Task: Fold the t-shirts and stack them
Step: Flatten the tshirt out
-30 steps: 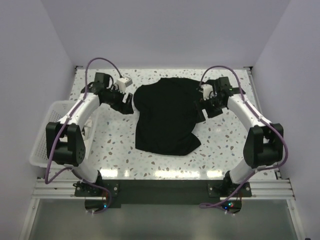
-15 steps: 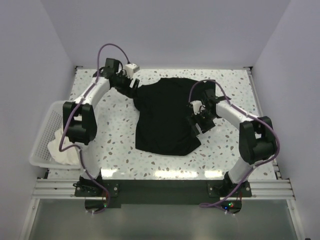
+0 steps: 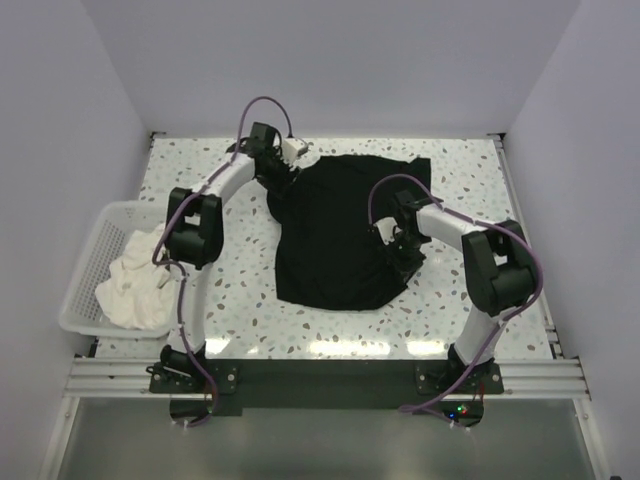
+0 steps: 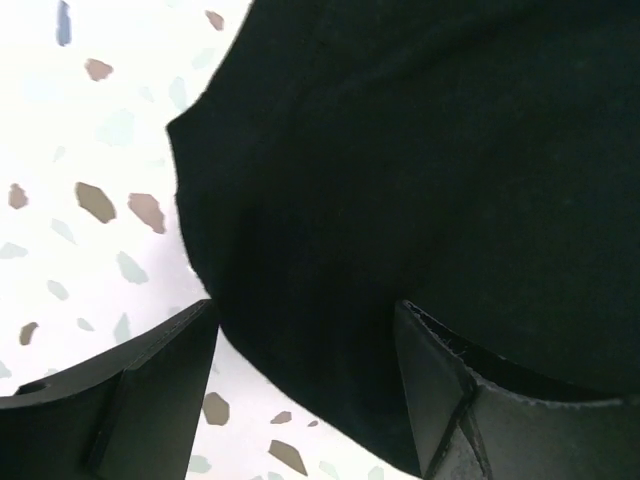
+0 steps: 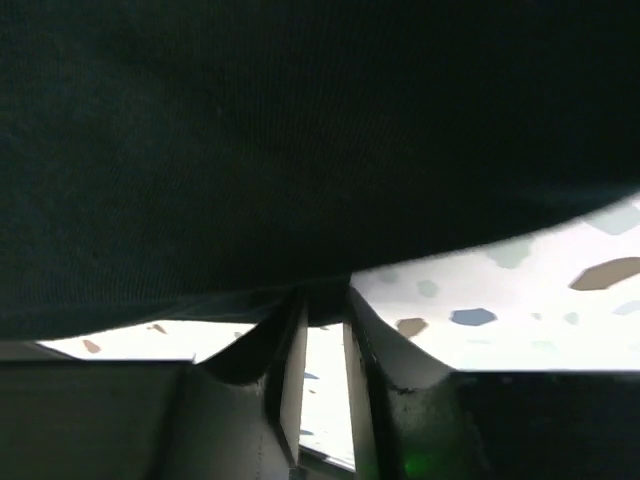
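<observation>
Sprawling black t-shirt (image 3: 335, 235) on table (image 3: 450, 290)

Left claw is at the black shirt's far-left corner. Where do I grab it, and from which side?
Pinch the black t-shirt at that corner's edge, coming from the bare table on its left. The cloth lies flat there, its edge sitting inside the open left claw.

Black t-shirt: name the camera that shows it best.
Top external: the whole black t-shirt lies spread on the table, with nearly all its outline visible. Left wrist shows only one edge between the fingers of the open left gripper. Right wrist shows close-up fabric, its edge pinched in the right gripper.
</observation>
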Tool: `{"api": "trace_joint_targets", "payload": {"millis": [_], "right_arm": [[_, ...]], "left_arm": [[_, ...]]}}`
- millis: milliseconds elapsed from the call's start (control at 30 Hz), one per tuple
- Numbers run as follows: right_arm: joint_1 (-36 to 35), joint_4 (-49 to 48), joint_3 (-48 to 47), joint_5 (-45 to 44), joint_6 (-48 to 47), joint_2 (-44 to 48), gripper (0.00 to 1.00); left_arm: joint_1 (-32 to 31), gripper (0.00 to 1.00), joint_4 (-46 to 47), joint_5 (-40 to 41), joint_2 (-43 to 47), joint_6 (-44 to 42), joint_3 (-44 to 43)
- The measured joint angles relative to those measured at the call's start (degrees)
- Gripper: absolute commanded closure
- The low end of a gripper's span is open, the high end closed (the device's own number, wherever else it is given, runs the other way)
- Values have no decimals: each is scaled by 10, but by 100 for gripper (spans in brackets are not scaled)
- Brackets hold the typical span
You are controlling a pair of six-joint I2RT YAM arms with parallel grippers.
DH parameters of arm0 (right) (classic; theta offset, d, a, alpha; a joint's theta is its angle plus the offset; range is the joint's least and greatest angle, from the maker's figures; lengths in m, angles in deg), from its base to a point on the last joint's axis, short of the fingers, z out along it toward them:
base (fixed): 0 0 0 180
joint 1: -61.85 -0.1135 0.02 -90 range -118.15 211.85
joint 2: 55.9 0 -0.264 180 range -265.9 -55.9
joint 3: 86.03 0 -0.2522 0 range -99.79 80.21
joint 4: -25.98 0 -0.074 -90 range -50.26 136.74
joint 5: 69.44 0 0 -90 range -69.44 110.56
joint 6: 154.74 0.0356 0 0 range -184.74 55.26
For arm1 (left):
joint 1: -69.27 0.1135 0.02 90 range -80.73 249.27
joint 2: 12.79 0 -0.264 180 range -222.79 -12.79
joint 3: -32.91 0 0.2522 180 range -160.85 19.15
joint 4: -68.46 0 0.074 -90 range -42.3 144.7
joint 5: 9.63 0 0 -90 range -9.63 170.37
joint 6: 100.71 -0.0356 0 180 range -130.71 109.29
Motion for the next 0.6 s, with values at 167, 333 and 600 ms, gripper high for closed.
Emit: {"api": "trace_joint_targets", "payload": {"millis": [167, 333, 600], "right_arm": [[2, 14, -9, -23, -3, -9, 100], [35, 19, -21, -47, -19, -13, 100], [134, 37, -77, -78, -104, -15, 100]], "left_arm": [[-14, 60, 0, 53, 7, -30, 51], [-12, 85, -7, 89, 108, -54, 208], [-10, 32, -181, 61, 277, -76, 399]]}}
